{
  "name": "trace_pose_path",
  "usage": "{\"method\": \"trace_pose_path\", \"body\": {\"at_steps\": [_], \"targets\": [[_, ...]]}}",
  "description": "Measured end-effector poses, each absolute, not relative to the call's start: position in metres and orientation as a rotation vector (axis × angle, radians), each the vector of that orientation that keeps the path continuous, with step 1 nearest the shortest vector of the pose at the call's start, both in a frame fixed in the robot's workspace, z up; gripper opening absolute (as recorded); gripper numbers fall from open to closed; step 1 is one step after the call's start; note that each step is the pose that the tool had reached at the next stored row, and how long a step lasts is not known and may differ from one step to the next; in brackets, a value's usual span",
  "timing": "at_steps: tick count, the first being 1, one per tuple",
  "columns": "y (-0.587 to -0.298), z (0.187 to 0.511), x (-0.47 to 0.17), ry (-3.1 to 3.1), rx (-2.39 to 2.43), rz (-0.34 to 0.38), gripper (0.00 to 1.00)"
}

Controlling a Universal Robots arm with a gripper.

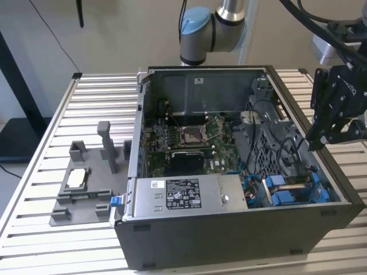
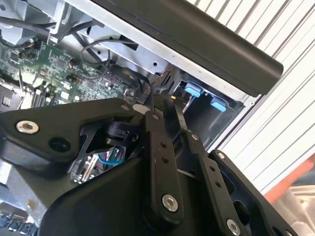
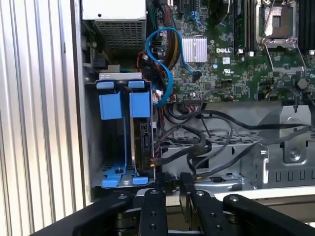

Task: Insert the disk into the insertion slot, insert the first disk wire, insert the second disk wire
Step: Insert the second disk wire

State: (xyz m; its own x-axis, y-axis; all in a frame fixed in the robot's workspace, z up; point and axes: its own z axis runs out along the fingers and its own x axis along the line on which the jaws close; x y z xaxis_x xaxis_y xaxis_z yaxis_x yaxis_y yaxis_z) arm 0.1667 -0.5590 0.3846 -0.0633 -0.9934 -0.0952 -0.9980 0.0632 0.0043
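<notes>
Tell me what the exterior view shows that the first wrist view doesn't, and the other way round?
Exterior view: the arm's blue-capped joint and a grey holder at that view's left. First wrist view: a silver heatsink and the whole loop of a blue cable. Both: the insertion slot with blue rails, the green circuit board, the hand, the slatted table.
</notes>
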Motion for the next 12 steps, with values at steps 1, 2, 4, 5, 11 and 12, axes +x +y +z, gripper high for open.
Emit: {"method": "trace_pose_path", "body": {"at_steps": [1,2,4,5,11,12], "targets": [[-0.5594,0.3845,0.1669,2.242,-2.102,0.106,0.27],[-0.5597,0.3845,0.1671,2.244,-2.101,0.108,0.27],[-0.5602,0.3845,0.1675,2.245,-2.097,0.113,0.27],[-0.5603,0.3845,0.1676,2.242,-2.093,0.121,0.27],[-0.5660,0.3845,0.1681,2.239,-2.081,0.138,0.27],[-0.5673,0.3844,0.1683,2.240,-2.081,0.139,0.27]]}}
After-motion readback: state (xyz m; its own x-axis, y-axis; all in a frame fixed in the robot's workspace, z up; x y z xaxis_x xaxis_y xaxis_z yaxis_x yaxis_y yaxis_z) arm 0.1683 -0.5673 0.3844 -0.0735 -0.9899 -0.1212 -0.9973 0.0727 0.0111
